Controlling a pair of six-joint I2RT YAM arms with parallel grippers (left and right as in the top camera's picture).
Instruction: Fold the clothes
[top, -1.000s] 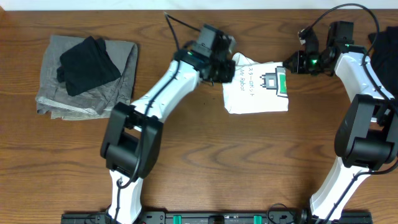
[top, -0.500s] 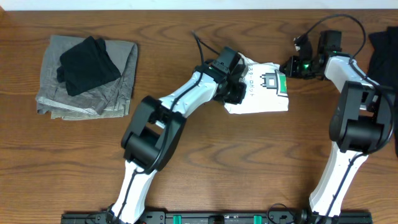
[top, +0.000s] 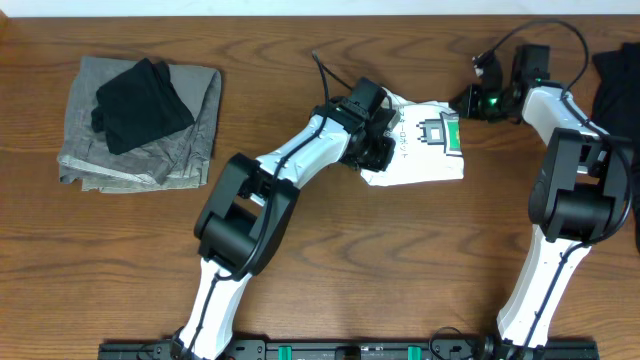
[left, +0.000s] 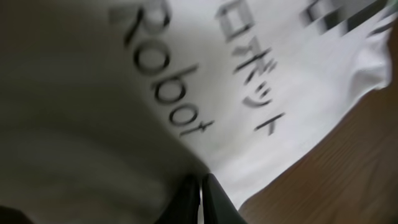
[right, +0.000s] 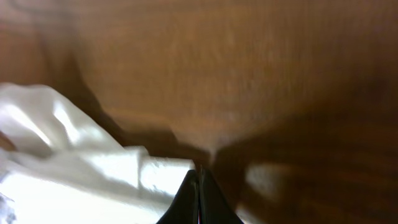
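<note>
Overhead shows the white cotton T-shirt (top: 425, 150) with a green-and-black print folded small at the back of the brown wooden surface (top: 400, 260), left end effector (top: 378, 138) and right end effector (top: 466, 102) squeezed closed at its edges, maybe pinching cloth, I cannot tell, so little looks left.

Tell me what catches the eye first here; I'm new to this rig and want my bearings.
A white T-shirt, folded small with its green-and-black print up, lies at the top centre of the table. The left claw is shut at its left edge, the right claw at its upper right corner. Far left sits a grey cloth pile with a black garment on top.
</note>
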